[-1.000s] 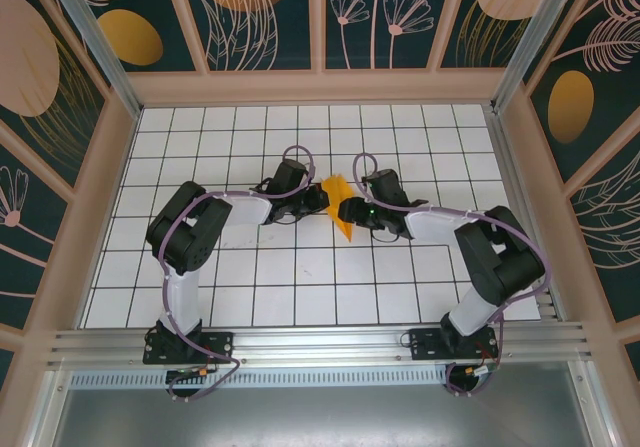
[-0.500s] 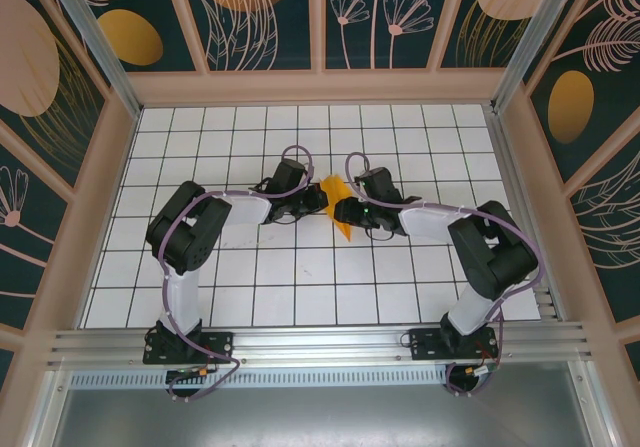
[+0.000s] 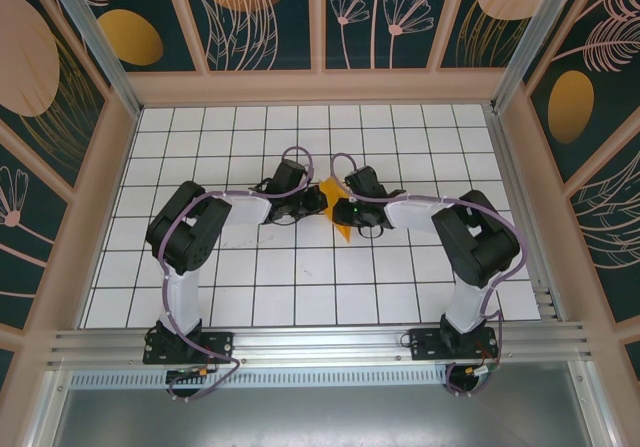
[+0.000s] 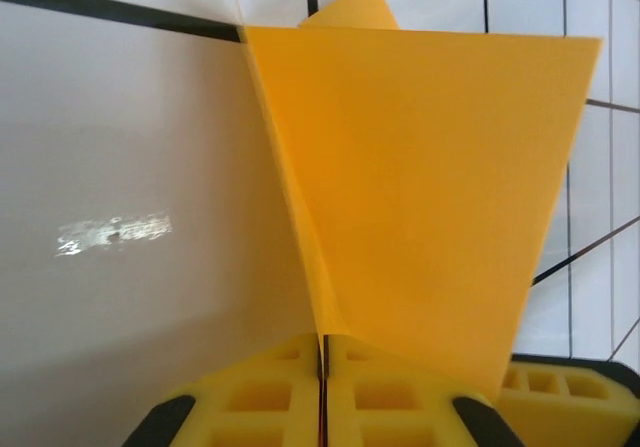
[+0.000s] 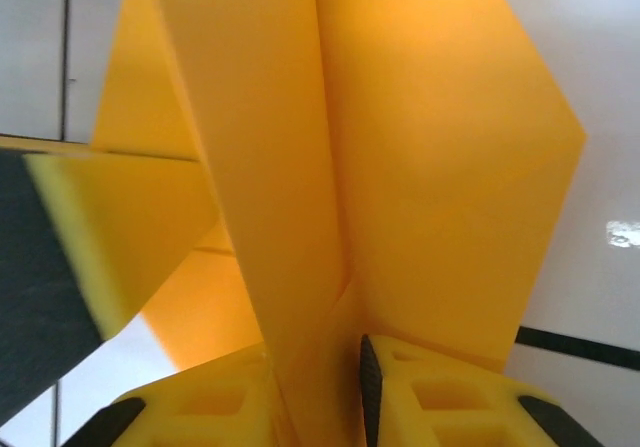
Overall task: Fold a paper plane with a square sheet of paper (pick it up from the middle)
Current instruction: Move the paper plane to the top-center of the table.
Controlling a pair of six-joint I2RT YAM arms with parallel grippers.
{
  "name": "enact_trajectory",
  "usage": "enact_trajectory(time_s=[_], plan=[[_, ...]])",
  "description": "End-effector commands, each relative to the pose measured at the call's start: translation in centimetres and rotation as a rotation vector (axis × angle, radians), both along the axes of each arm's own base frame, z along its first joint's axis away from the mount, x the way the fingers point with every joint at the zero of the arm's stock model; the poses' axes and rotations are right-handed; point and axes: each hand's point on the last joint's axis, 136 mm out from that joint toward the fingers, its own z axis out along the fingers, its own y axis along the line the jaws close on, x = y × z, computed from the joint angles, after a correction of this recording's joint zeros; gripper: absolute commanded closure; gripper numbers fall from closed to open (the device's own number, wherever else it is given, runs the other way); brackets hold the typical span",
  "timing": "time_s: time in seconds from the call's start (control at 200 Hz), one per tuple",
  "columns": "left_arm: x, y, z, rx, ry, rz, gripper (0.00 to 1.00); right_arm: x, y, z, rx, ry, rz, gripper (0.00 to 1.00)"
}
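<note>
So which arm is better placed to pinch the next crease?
Likely right: the right gripper straddles a fold of the paper, while the left gripper, jaws shut, anchors its edge.

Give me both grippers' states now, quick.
Left gripper: shut on the folded paper.
Right gripper: folded paper between its fingers; clamped or not, cannot tell.

Left arm (image 3: 215, 212) reaches in from the left of the folded orange paper (image 3: 342, 231). Left gripper (image 4: 322, 352): pads pressed together, pinching a crease. Right arm (image 3: 440, 217) reaches in from its right. Right gripper (image 5: 315, 357): pads straddle a fold, contact unclear.
</note>
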Motion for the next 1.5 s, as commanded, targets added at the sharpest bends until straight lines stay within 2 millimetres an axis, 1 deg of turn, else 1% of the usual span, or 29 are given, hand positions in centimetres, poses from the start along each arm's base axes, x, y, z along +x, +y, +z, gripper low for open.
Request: enact_trajectory(time_s=[0.0,0.125,0.24,0.3,0.365,0.43,0.52,0.615,0.63,0.716,0.841,0.886,0.911,0.921,0.946,1.026,1.101,1.126,1.131,1.161,1.191,1.196,1.211,1.351,1.361,1.371,1.386,1.431,1.491], plan=[[0.3,1.7,0.7,0.055,-0.021,0.026,0.85,0.2,-0.3,-0.1,-0.039,0.009,-0.016,0.77],[0.5,3.1,1.6,0.076,-0.04,0.055,0.75,0.5,-0.4,0.1,-0.052,0.002,-0.028,0.8],[0.7,4.4,2.3,0.094,-0.052,0.088,0.68,0.6,-0.4,-0.1,-0.081,0.002,-0.033,0.86],[0.8,5.2,2.7,0.106,-0.06,0.11,0.62,0.6,-0.4,-0.3,-0.101,0.001,-0.036,0.9],[0.9,6.2,2.9,0.128,-0.07,0.137,0.56,0.7,-0.5,-0.3,-0.125,-0.003,-0.046,0.91],[1.0,7.0,3.0,0.151,-0.074,0.159,0.51,0.8,-0.5,-0.4,-0.145,-0.006,-0.051,0.91],[1.1,8.1,2.9,0.188,-0.077,0.192,0.39,0.8,-0.4,-0.6,-0.166,-0.006,-0.05,0.9],[1.5,9.1,3.3,0.217,-0.09,0.232,0.27,1.0,-0.5,-0.8,-0.198,-0.009,-0.061,0.88],[0.9,9.7,2.5,0.234,-0.075,0.235,0.26,1.0,-0.5,-0.9,-0.201,-0.008,-0.059,0.88],[0.8,10.7,2.4,0.266,-0.079,0.262,0.17,1.2,-0.6,-0.9,-0.216,-0.008,-0.069,0.9],[0.8,12.0,2.8,0.308,-0.099,0.295,0.07,1.8,-0.7,0.0,-0.234,-0.03,-0.092,0.94],[0.8,12.5,2.7,0.328,-0.1,0.304,0.04,2.2,-0.7,0.4,-0.24,-0.041,-0.101,0.95],[0.7,12.7,2.5,0.339,-0.1,0.308,0.03,2.5,-0.6,0.8,-0.242,-0.05,-0.104,0.95],[0.8,12.7,3.3,0.331,-0.116,0.314,0.03,2.6,-0.6,0.9,-0.242,-0.054,-0.106,0.95],[0.9,13.0,3.7,0.333,-0.126,0.32,0.02,2.9,-0.6,1.3,-0.246,-0.062,-0.111,0.95],[0.8,13.6,4.0,0.351,-0.14,0.335,0.01,4.1,-0.8,2.0,-0.259,-0.084,-0.139,0.96],[0.7,14.2,4.1,0.365,-0.149,0.344,0.02,5.6,-1.1,2.6,-0.265,-0.098,-0.173,0.96],[0.6,14.4,4.2,0.369,-0.151,0.348,0.01,6.0,-1.3,2.4,-0.27,-0.096,-0.185,0.96],[0.6,14.4,4.2,0.37,-0.152,0.349,0.02,6.3,-1.3,2.6,-0.265,-0.1,-0.188,0.96],[0.5,14.6,4.2,0.375,-0.153,0.354,0.01,6.8,-1.5,2.3,-0.271,-0.094,-0.195,0.95],[0.4,14.9,4.2,0.379,-0.154,0.358,0.02,7.5,-1.6,2.6,-0.265,-0.097,-0.209,0.95],[0.4,14.9,4.2,0.379,-0.154,0.36,0.02,7.6,-1.7,2.4,-0.268,-0.093,-0.21,0.95],[0.4,15.0,4.2,0.381,-0.156,0.361,0.02,8.0,-1.8,2.6,-0.266,-0.098,-0.218,0.95],[-0.2,15.6,3.9,0.391,-0.149,0.367,0.01,11.0,-2.4,2.4,-0.27,-0.106,-0.257,0.95],[-0.2,15.6,3.8,0.391,-0.149,0.368,0.02,11.2,-2.5,2.1,-0.275,-0.102,-0.258,0.95],[-0.2,15.6,3.8,0.39,-0.149,0.367,0.01,11.4,-2.4,2.3,-0.273,-0.106,-0.259,0.95],[-0.3,15.6,3.8,0.39,-0.148,0.367,0.01,11.6,-2.5,2.0,-0.278,-0.102,-0.259,0.95],[-0.4,15.7,3.7,0.39,-0.144,0.366,0.02,12.4,-2.7,2.0,-0.29,-0.107,-0.262,0.95],[-0.4,15.5,3.8,0.383,-0.143,0.361,0.01,13.1,-2.5,1.7,-0.304,-0.112,-0.261,0.95]])
